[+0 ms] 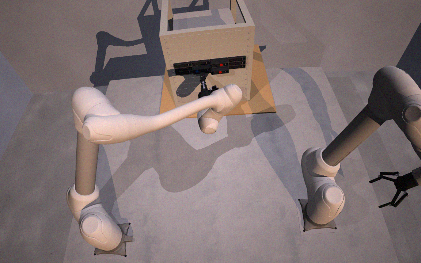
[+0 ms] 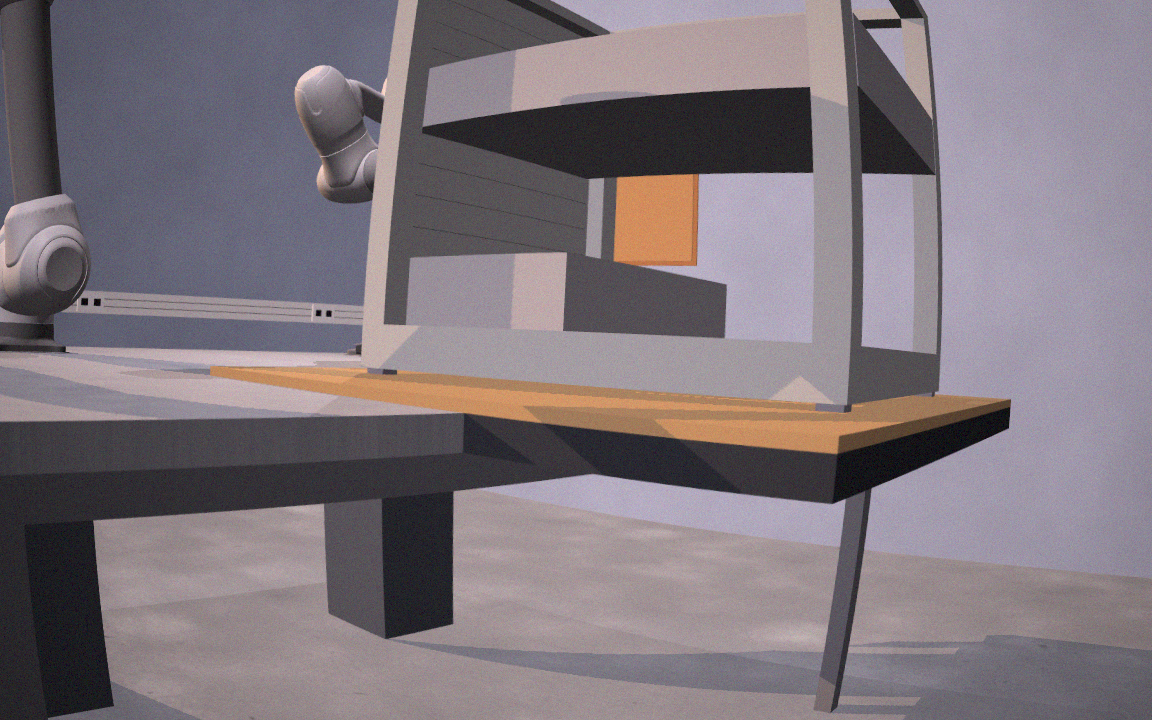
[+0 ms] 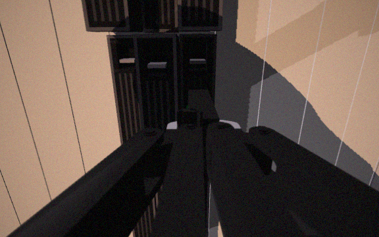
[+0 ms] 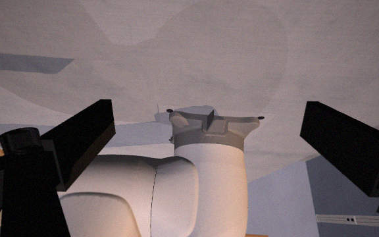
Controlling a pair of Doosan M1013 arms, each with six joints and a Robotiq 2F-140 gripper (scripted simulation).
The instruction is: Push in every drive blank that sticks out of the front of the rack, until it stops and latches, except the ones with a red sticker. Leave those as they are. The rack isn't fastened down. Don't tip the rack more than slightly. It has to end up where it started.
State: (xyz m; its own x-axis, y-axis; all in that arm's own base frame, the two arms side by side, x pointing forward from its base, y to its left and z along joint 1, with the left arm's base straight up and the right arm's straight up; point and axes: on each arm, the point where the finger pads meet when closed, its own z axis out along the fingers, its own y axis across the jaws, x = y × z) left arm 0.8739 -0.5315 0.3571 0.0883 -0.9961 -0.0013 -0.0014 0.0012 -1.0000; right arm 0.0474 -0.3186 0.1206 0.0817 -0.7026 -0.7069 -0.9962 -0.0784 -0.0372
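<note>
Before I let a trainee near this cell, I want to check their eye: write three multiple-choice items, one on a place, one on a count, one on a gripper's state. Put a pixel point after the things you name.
1. Where does the rack stand?
A on the floor
B on an orange-topped board
C between the arm bases

2. How many red stickers show on the drive fronts?
A two
B four
C none

3. How is the right gripper?
A shut on a blank
B shut, empty
C open

B: the exterior view shows the rack (image 1: pixel 207 42) (image 2: pixel 831 268) on the orange-topped board (image 1: pixel 264 94) (image 2: pixel 920 416).
A: the top view shows two red stickers (image 1: pixel 220 64).
C: the fingers of the right gripper (image 1: pixel 374 194) (image 4: pixel 207 116) stand wide apart.
</note>
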